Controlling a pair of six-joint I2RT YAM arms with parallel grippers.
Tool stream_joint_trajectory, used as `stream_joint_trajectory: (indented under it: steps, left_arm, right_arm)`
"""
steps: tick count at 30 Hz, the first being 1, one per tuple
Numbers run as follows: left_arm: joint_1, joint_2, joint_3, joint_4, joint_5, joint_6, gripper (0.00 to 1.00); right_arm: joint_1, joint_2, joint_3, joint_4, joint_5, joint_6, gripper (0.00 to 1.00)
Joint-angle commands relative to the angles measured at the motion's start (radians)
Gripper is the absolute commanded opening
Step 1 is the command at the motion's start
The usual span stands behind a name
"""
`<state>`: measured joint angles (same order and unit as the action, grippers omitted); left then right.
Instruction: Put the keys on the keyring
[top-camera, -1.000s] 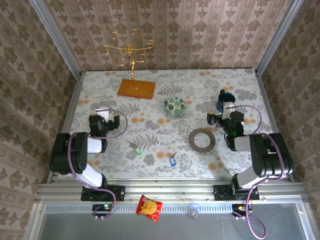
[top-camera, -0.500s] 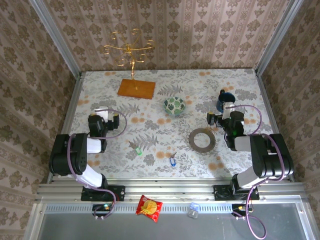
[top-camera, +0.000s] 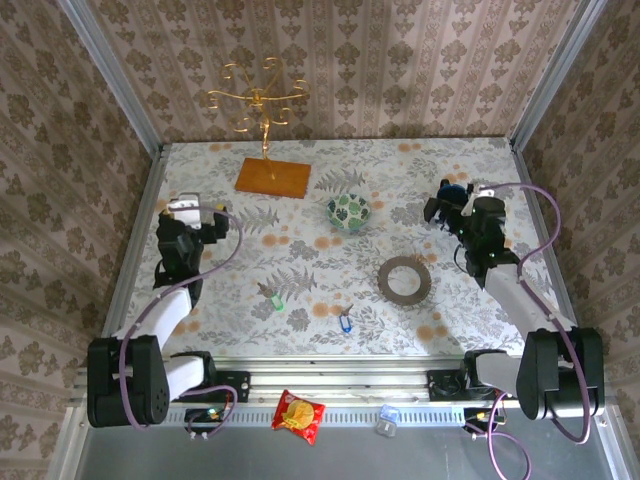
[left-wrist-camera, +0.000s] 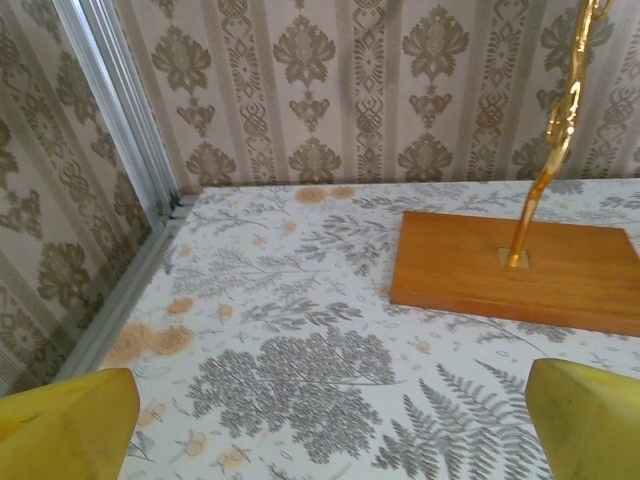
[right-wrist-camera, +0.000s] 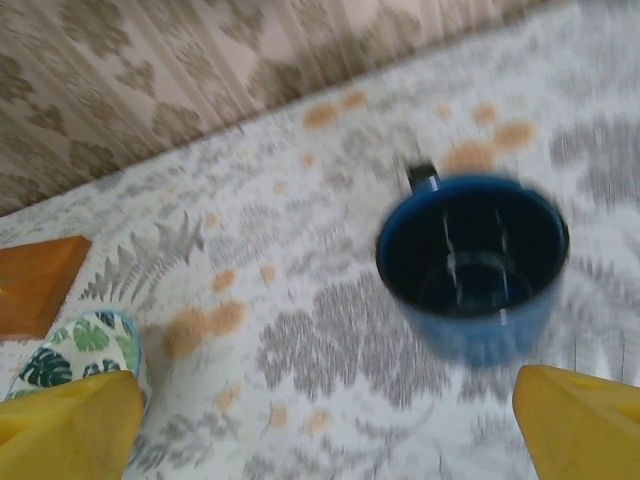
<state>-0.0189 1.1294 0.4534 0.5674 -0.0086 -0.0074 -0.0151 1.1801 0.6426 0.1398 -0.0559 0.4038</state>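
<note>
Judging by how things lie, you are at the very opening of the job, the reach toward a first key, with nothing picked up yet. Your left gripper (left-wrist-camera: 325, 435) has its yellow fingers (left-wrist-camera: 60, 425) spread wide with nothing between them, and it looks across the fern-patterned tabletop (left-wrist-camera: 300, 380) toward the flat wooden base (left-wrist-camera: 515, 270) of a gold wire stand. Your right gripper (right-wrist-camera: 325, 435) is likewise spread wide and holds nothing; it faces a dark blue mug (right-wrist-camera: 470, 265), with a green leaf-patterned bowl (right-wrist-camera: 60, 350) at the edge of its view. From above, the small green-headed key (top-camera: 272, 297) lies flat near the middle of the table. The small blue-headed key (top-camera: 345, 321) lies to its right, apart from it and nearer the front edge. The large thin grey-brown keyring (top-camera: 386, 281) lies flat further right; none touches another. The next move, as I read it, calls for turning both wrists down and inward, the left toward the green-headed key and the right toward the keyring. It needs a low, narrow pinch, since the keys are tiny and lie flat.
</note>
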Motion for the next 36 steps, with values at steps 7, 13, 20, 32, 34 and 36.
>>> stream_joint_trajectory:
  steps: [7,13,20,32,34,36]
  left_arm:
    - [-0.091,-0.077,0.057,-0.254,0.097,-0.234,0.95]
    - [-0.257,-0.085,0.061,-0.327,0.049,-0.279,0.93]
    - [-0.397,-0.068,0.046,-0.308,-0.015,-0.295,0.93]
    - [-0.431,-0.018,0.045,-0.258,0.015,-0.295,0.94]
    - [-0.431,-0.016,0.045,-0.255,0.010,-0.290,0.94]
    - [-0.432,-0.014,0.045,-0.253,0.006,-0.289,0.94]
  right_arm:
    - [0.049,-0.012,0.086,-0.501,-0.092,0.166,0.57]
    - [0.279,0.083,0.229,-0.911,0.046,0.055,0.52]
    - [0.537,0.167,0.288,-1.105,0.141,0.099,0.48]
    - [0.637,0.361,0.320,-1.137,0.217,0.117,0.31]
    - [0.640,0.386,0.331,-1.136,0.227,0.112,0.30]
    - [0.640,0.413,0.342,-1.141,0.247,0.109,0.29]
